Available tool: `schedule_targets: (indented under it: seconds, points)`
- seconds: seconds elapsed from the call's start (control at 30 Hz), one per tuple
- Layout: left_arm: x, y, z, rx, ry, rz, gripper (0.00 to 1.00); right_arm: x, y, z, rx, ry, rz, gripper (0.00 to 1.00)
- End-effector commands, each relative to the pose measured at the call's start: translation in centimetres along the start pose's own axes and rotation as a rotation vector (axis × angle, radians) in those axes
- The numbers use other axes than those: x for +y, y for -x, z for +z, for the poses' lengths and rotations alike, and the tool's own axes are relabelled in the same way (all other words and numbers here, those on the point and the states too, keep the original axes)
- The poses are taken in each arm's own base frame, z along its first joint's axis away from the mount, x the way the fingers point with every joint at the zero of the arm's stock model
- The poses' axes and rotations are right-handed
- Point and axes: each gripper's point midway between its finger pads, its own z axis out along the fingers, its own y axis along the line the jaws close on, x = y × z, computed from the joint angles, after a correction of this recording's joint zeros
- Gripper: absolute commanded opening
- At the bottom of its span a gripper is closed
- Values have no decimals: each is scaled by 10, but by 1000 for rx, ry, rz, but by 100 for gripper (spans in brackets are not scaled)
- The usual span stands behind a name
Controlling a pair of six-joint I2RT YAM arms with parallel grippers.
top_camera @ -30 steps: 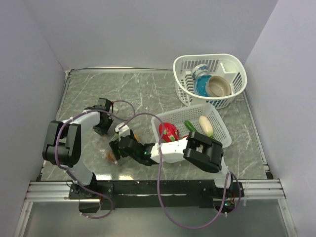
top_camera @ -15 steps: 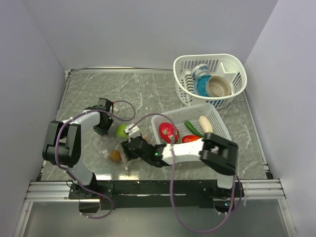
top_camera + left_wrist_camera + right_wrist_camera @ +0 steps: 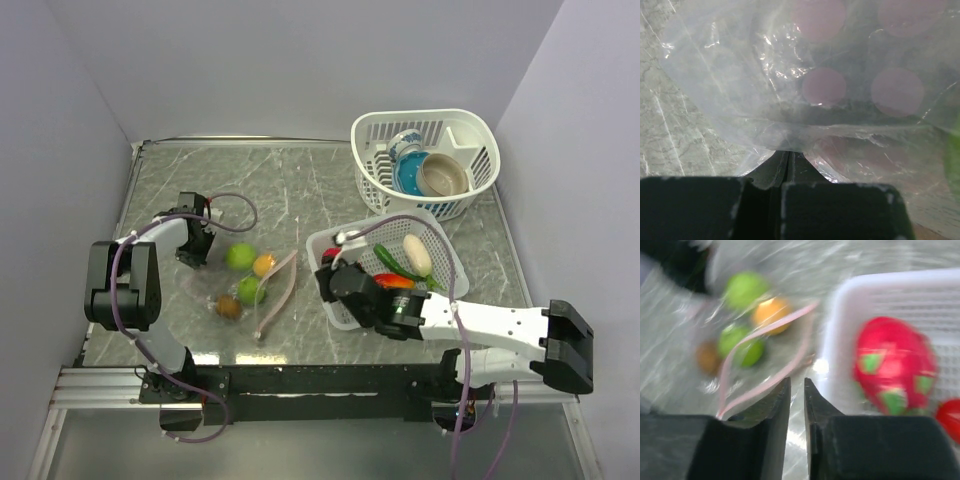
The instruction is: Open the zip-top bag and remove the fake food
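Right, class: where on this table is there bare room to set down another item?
Bare: the back-left stretch of table, bordered by the round basket and the zip-top bag. Crowded: the front middle, where bag, rectangular basket and right gripper sit close.

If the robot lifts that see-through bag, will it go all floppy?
Probably yes: the bag looks thin and crinkled, bunching where the left gripper pinches it. It likely feels slippery, since it shines. The green balls inside would probably roll to the low end.

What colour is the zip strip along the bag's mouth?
Pinkish-red; the zip strip shows best in the top external view.
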Motion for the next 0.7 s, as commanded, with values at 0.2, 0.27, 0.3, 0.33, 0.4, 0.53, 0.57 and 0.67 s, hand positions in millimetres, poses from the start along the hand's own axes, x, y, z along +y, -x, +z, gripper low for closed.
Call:
schedule_targets:
  seconds: [0.2, 0.27, 0.3, 0.33, 0.4, 0.53, 0.57, 0.67]
  points:
    - [-14, -18, 8, 46, -72, 13, 1, 9, -13, 18, 37, 12, -85, 35]
    - [-15, -17, 8, 45, -77, 9, 1, 28, -31, 31, 87, 15, -166, 37]
    - [-15, -18, 8, 46, -77, 9, 1, 42, -22, 35, 72, 28, -164, 36]
    - [-15, -17, 8, 46, -78, 12, 1, 52, -34, 43, 89, 41, -191, 35]
    - [-14, -18, 8, 46, -73, 15, 1, 63, -38, 50, 100, 61, -213, 35]
    - [-12, -18, 7, 45, -63, 26, 1, 73, -68, 78, 144, 60, -259, 34]
    - [-12, -18, 8, 45, -63, 26, 1, 73, -73, 82, 152, 54, -274, 34]
    - [-11, -16, 8, 44, -61, 29, 1, 75, -88, 93, 169, 59, -294, 34]
